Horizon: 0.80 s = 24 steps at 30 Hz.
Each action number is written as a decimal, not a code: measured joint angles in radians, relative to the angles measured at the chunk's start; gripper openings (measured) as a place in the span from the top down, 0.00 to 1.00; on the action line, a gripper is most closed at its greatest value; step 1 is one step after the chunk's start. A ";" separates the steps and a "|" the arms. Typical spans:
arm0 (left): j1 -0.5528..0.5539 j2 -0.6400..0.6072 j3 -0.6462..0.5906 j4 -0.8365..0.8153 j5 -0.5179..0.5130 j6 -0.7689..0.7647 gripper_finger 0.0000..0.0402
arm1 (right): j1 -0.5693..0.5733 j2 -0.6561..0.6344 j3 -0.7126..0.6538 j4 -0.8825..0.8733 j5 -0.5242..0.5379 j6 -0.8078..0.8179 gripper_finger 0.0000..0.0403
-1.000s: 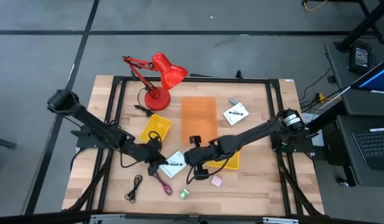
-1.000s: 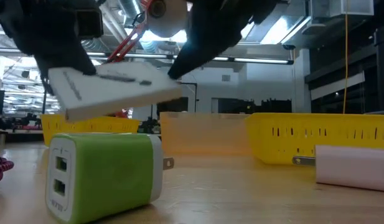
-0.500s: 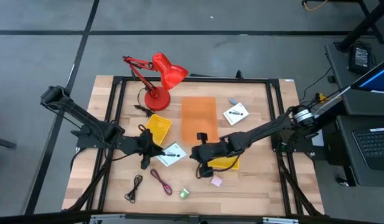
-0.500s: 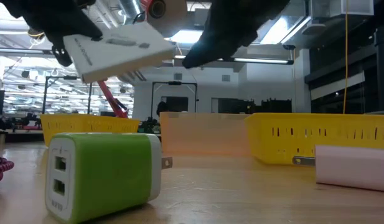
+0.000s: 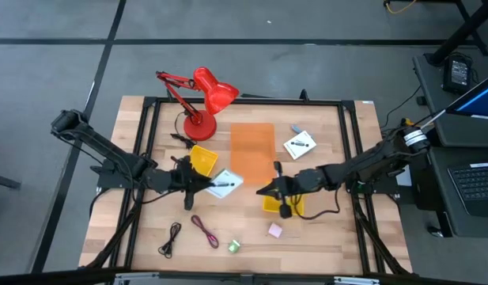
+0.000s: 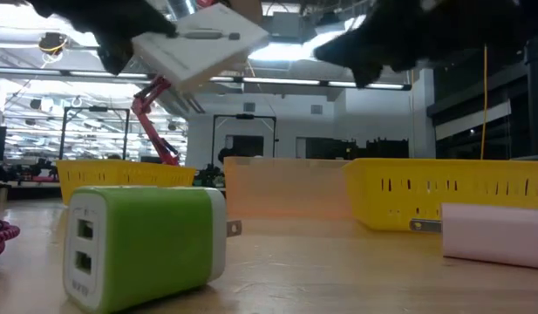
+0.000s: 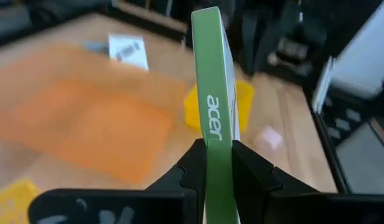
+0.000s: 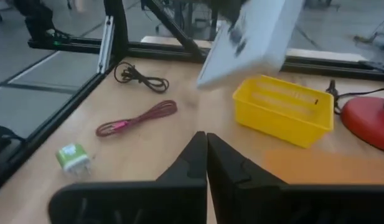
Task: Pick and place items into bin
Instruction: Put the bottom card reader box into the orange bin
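Card held aloft beside the orange bin

Card (image 5: 225, 184), white and square with a green edge, sits clamped in the left gripper (image 5: 202, 184), lifted off the table and tilted; it hangs just off the near-left corner of the orange bin (image 5: 252, 150), between that bin and a small yellow bin (image 5: 198, 161) to the left; the left wrist view shows the two dark fingers (image 7: 190, 163) pinched on the card's green edge. The right gripper (image 5: 261, 191) hovers just off the orange bin's near edge, fingers pressed together on nothing, beside another yellow bin (image 5: 281, 204) that its arm crosses. A second white card (image 5: 300, 146) lies flat just right of the orange bin, with a small grey piece (image 5: 296, 127) beyond it. Nearer than the orange bin, toward the table's front edge, lie a maroon cord (image 5: 204, 231), a black cord (image 5: 172, 238), a green block (image 5: 234, 246) and a pink block (image 5: 274, 229), all loose on the wood and apart from both grippers. A red desk lamp (image 5: 202, 96) stands at the far-left of the orange bin, its head over the table's back edge.
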 joint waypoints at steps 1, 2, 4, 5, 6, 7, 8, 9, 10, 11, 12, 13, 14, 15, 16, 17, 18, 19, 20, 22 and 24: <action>0.004 0.006 0.000 0.020 -0.025 0.009 0.88 | 0.000 -0.005 -0.030 0.034 0.001 -0.011 1.00; 0.012 0.016 0.000 0.052 -0.044 0.013 0.88 | 0.000 -0.013 -0.057 0.071 0.001 -0.022 1.00; 0.031 0.040 0.000 0.104 -0.076 0.015 0.88 | -0.001 -0.029 -0.097 0.127 0.004 -0.050 1.00; 0.042 0.057 0.000 0.125 -0.088 0.015 0.88 | -0.004 -0.032 -0.114 0.159 0.003 -0.067 1.00; 0.054 0.077 0.000 0.143 -0.102 0.015 0.88 | -0.007 -0.037 -0.133 0.177 0.004 -0.083 1.00; 0.066 0.100 0.000 0.164 -0.117 0.014 0.88 | -0.012 -0.038 -0.144 0.195 0.004 -0.096 1.00; 0.077 0.124 0.000 0.188 -0.132 0.014 0.88 | -0.016 -0.037 -0.150 0.220 0.004 -0.115 1.00; 0.085 0.152 0.000 0.222 -0.151 0.014 0.88 | -0.021 -0.039 -0.156 0.242 0.006 -0.126 1.00; 0.094 0.181 0.000 0.265 -0.166 0.015 0.88 | -0.026 -0.039 -0.160 0.256 0.007 -0.144 1.00; 0.104 0.212 0.000 0.310 -0.178 0.022 0.88 | -0.029 -0.039 -0.163 0.258 0.006 -0.158 1.00; 0.110 0.241 0.000 0.354 -0.189 0.035 0.88 | -0.032 -0.039 -0.165 0.257 0.006 -0.169 1.00; 0.116 0.271 0.000 0.407 -0.197 0.051 0.88 | -0.036 -0.038 -0.169 0.258 0.006 -0.170 1.00; 0.125 0.299 0.000 0.458 -0.199 0.066 0.88 | -0.039 -0.038 -0.175 0.263 0.006 -0.168 1.00; 0.132 0.326 0.000 0.504 -0.197 0.072 0.88 | -0.040 -0.038 -0.180 0.266 0.006 -0.164 1.00; 0.140 0.350 0.000 0.540 -0.194 0.074 0.88 | -0.041 -0.038 -0.185 0.272 0.006 -0.154 1.00; 0.148 0.374 0.000 0.576 -0.189 0.073 0.88 | -0.040 -0.038 -0.192 0.280 0.006 -0.148 1.00; 0.157 0.398 0.000 0.605 -0.175 0.070 0.88 | -0.040 -0.040 -0.200 0.283 0.006 -0.148 1.00; 0.164 0.415 0.000 0.620 -0.169 0.059 0.88 | -0.040 -0.047 -0.208 0.280 0.006 -0.148 1.00; 0.169 0.432 0.000 0.638 -0.170 0.042 0.88 | -0.040 -0.055 -0.216 0.279 0.006 -0.146 1.00; 0.182 0.463 0.000 0.669 -0.171 0.018 0.88 | -0.040 -0.082 -0.233 0.280 0.005 -0.140 1.00; 0.196 0.484 0.000 0.691 -0.172 -0.001 0.88 | -0.040 -0.120 -0.251 0.280 0.003 -0.138 1.00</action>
